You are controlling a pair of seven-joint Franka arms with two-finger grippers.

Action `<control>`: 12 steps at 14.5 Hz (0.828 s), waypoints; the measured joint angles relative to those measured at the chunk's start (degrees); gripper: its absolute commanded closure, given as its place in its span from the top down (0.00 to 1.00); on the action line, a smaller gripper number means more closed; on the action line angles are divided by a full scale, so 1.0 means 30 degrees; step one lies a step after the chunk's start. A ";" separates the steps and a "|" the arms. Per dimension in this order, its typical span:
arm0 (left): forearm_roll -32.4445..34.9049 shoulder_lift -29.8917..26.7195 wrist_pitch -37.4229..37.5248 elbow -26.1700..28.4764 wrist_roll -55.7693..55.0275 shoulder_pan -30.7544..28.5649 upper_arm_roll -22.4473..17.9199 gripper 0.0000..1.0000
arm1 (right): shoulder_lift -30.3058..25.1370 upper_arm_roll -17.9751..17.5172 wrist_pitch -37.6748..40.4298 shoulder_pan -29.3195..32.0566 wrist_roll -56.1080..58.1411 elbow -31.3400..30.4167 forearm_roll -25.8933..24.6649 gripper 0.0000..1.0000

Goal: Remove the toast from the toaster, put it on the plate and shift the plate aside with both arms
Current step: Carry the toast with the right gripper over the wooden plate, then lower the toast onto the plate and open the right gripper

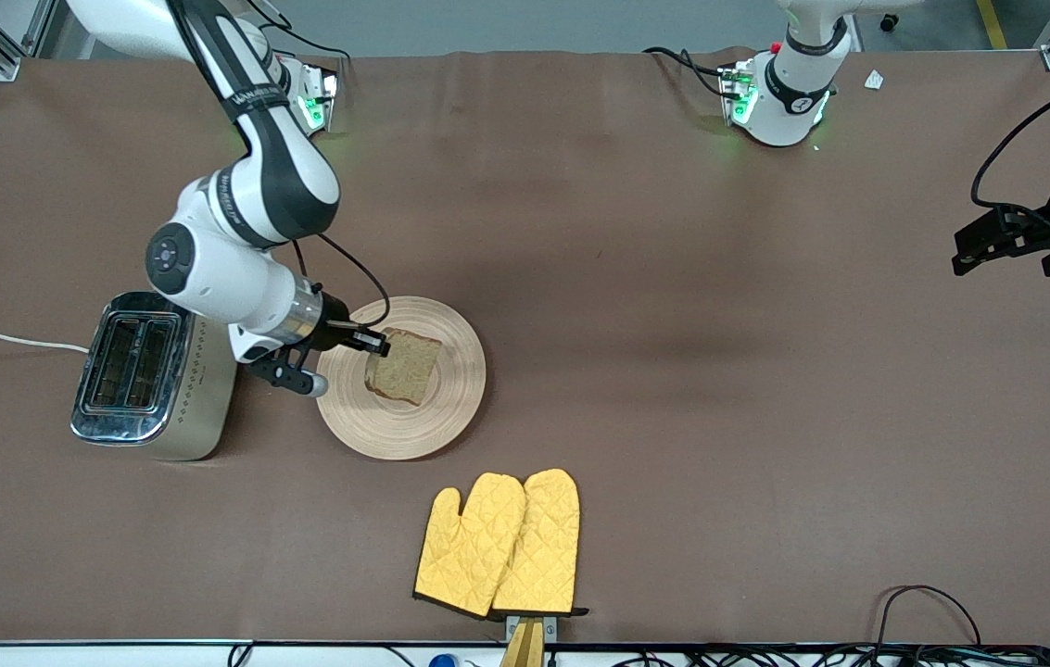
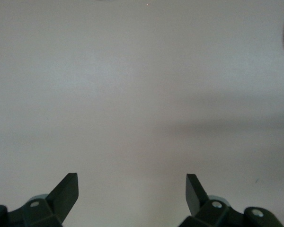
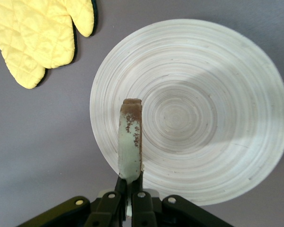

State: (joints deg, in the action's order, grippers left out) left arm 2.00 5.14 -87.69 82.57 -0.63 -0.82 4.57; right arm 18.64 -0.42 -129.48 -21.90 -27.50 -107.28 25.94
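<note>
One right gripper (image 1: 380,346) pinching toast (image 1: 404,367), above plate (image 1: 450,408)

Lighting is even and overhead in the front view, moderately bright. The brown cloth-covered table (image 1: 673,278) shows a broad soft shadow band near its middle. The chrome two-slot toaster (image 1: 149,375) carries mild glare on its polished top. Green indicator lights glow at both arm bases. The left wrist view is dim and flat, with a faint dark shadow stripe across the cloth. The right wrist view is washed out: the round light wooden plate (image 3: 217,85) appears pale grey-white, with a soft rounded shadow over its centre. Focus is acceptable throughout.
</note>
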 measured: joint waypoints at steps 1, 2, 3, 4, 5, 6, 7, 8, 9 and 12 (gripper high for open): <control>0.0000 0.0000 0.0000 0.0004 0.0000 0.0000 0.0000 1.00 | 0.0241 0.0000 -0.0325 -0.0100 0.0040 -0.0017 0.0002 0.00; 0.0000 0.0000 0.0000 0.0005 0.0000 0.0000 0.0000 1.00 | 0.0443 0.0000 -0.0584 -0.0144 0.0221 -0.0042 0.0002 0.00; 0.0000 0.0000 0.0000 0.0008 0.0000 0.0000 0.0000 1.00 | 0.0609 0.0012 -0.0803 -0.0144 0.0612 -0.0147 0.0004 0.00; 0.0000 0.0000 0.0000 0.0009 0.0000 0.0000 0.0000 1.00 | 0.0728 0.0047 -0.0968 -0.0102 0.1155 -0.0313 0.0045 0.00; 0.0000 0.0000 0.0000 0.0010 0.0000 0.0000 0.0000 1.00 | 0.0795 0.0105 -0.1060 0.0006 0.1885 -0.0579 0.0266 0.00; 0.0000 0.0000 0.0000 0.0011 0.0000 0.0000 0.0000 1.00 | 0.0821 0.0175 -0.1096 0.0209 0.2769 -0.0922 0.0605 0.00; 0.0000 0.0000 0.0000 0.0012 0.0000 0.0000 0.0000 1.00 | 0.0822 0.0210 -0.1097 0.0474 0.3649 -0.1275 0.0883 0.00; 0.0000 0.0000 0.0000 0.0015 0.0000 0.0000 0.0000 1.00 | 0.0821 0.0247 -0.1098 0.0788 0.4441 -0.1621 0.1037 0.00; 0.0000 0.0000 0.0001 0.0017 0.0000 0.0000 0.0000 1.00 | 0.0822 0.0265 -0.1099 0.1068 0.5042 -0.1950 0.1080 0.00; 0.0000 0.0000 0.0091 0.0024 0.0000 -0.0001 0.0000 1.00 | 0.0821 0.0306 -0.1126 0.1770 0.6492 -0.3011 0.1097 0.00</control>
State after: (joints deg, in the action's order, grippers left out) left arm 2.00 5.14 -87.42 82.64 -0.63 -0.82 4.57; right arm 21.10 0.49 -132.85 -16.59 -8.03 -116.32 29.23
